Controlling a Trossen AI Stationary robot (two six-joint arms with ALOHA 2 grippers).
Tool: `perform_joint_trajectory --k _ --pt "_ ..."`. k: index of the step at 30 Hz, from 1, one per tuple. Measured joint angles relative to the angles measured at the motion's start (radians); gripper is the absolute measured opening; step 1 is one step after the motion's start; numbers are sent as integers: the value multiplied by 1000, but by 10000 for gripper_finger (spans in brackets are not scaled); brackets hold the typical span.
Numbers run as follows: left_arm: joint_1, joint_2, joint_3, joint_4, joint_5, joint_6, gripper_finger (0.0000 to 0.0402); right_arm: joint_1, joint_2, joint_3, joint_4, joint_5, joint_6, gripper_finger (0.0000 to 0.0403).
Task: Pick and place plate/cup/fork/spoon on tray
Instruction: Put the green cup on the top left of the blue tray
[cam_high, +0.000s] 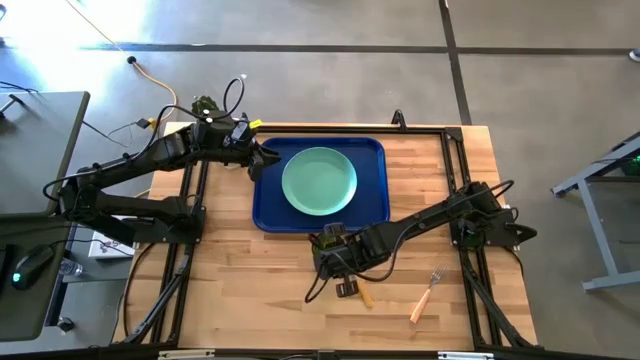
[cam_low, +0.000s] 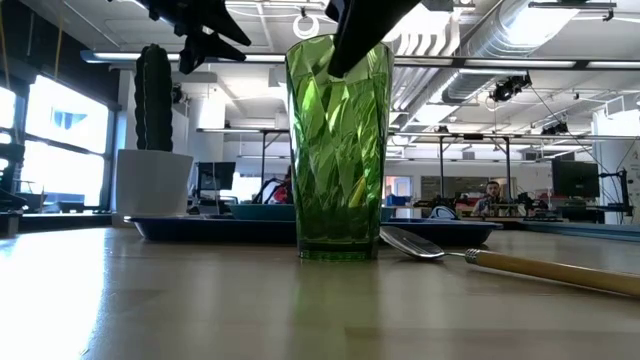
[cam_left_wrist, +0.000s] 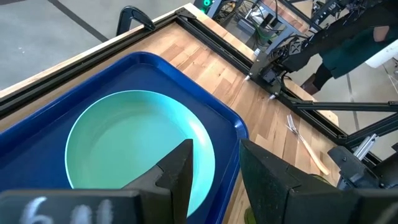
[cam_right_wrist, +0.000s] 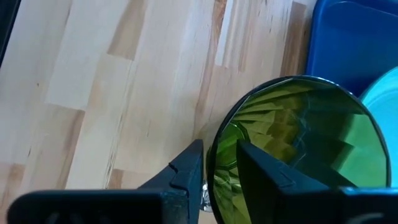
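The mint-green plate (cam_high: 319, 181) (cam_left_wrist: 124, 137) lies flat in the dark blue tray (cam_high: 265, 212) (cam_left_wrist: 37, 124). The green cup (cam_low: 338, 150) (cam_right_wrist: 298, 143) stands upright on the bare wood just near the tray. My right gripper (cam_right_wrist: 219, 155) (cam_high: 345, 285) comes down on its rim, open, one finger outside the wall and one inside, with a gap showing. The spoon (cam_low: 500, 262) (cam_high: 364, 295) lies on the table right of the cup. The fork (cam_high: 427, 295) (cam_left_wrist: 305, 140) lies farther right. My left gripper (cam_high: 268, 158) (cam_left_wrist: 214, 168) hangs open above the tray's far left corner.
A cactus in a white pot (cam_low: 153, 130) stands at the far left. Black frame rails (cam_high: 470, 250) run along the table's sides. Bare wood (cam_high: 250, 290) lies near and left of the cup. People sit in the room behind the table.
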Motion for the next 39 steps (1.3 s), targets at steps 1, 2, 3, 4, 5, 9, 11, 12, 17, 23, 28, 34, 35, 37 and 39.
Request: perform_joint_trajectory --k 1,2,3,4,5,9,11,12,17,23,28,34,35,37,39 --pt "0 0 0 0 0 0 122 0 0 0 1 0 -3 92" --pt "0 0 0 0 0 0 122 1 0 0 4 0 -9 96" --pt "0 0 0 0 0 0 122 2 0 0 6 -1 -13 100" --pt "0 0 0 0 0 0 122 3 0 0 7 -3 -15 104" --pt "0 0 0 0 0 0 122 3 0 0 7 -8 -16 107" --pt "0 0 0 0 0 0 122 4 -2 0 6 -24 -17 118" --pt "0 0 0 0 0 0 122 6 -4 6 4 -24 -17 121" --pt "0 0 0 0 0 0 122 7 -4 17 -7 -24 -17 122" --pt "0 0 0 0 0 0 122 8 -5 95 -51 -20 -17 122" --pt "-1 0 0 0 0 1 122 7 -5 191 -139 59 23 122" --pt "-18 0 0 0 0 14 122 7 -5 256 -187 125 114 122" --pt "-61 0 0 0 0 19 122 7 -5 334 -253 222 278 122" --pt "-68 0 0 0 0 19 122 7 -5 347 -268 239 306 122" --pt "-82 0 6 -9 1 19 122 7 -4 376 -312 271 362 122" --pt "-95 0 29 -26 4 35 122 7 -4 404 -340 301 413 122"
